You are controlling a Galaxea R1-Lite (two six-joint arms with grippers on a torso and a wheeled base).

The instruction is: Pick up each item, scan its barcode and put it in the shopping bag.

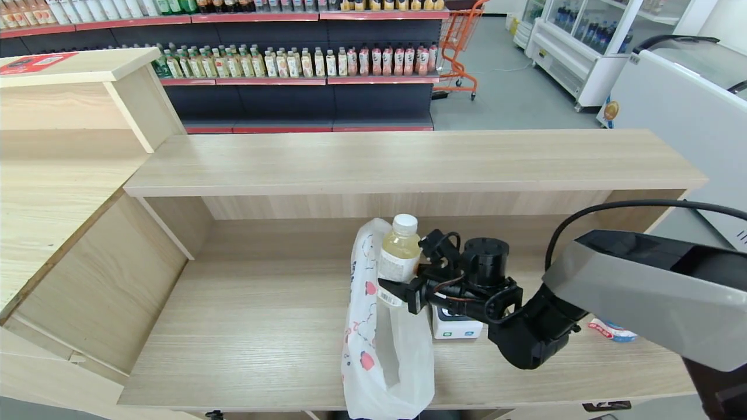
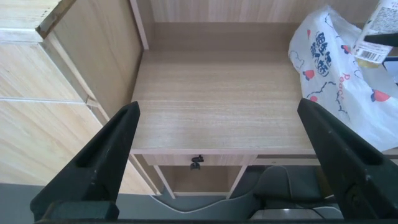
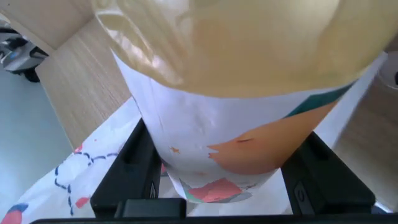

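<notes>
Right hand [image 1: 400,281]: clamped on bottle [image 1: 400,254], centre frame, above bag [image 1: 365,326] mouth.
Left hand [image 2: 219,111]: spread apart.
Risk: bottle snagging limp bag rim, tipping onto counter [image 1: 245,338].

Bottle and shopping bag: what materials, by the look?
The bottle looks like clear glossy plastic: pale yellow liquid shows through; white cap, paper-like label. The shopping bag is probably thin whitish plastic film: crinkled, slumped, printed red and blue.
</notes>
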